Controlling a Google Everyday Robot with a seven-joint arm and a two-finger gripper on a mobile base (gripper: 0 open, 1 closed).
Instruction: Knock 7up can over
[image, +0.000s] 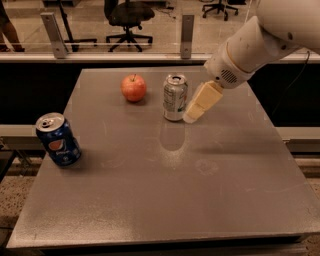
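Observation:
The 7up can (175, 97), silver-white with green markings and a pull-tab top, stands upright at the back middle of the grey table (165, 200). My gripper (192, 116) hangs from the white arm coming in from the upper right. Its cream-coloured fingers (202, 101) point down and left, and the tip sits right beside the can's right side, at or very near touching it.
A red apple (134, 87) sits left of the 7up can. A blue Pepsi can (58, 139) stands upright near the table's left edge. Behind the table run a railing with glass and office chairs.

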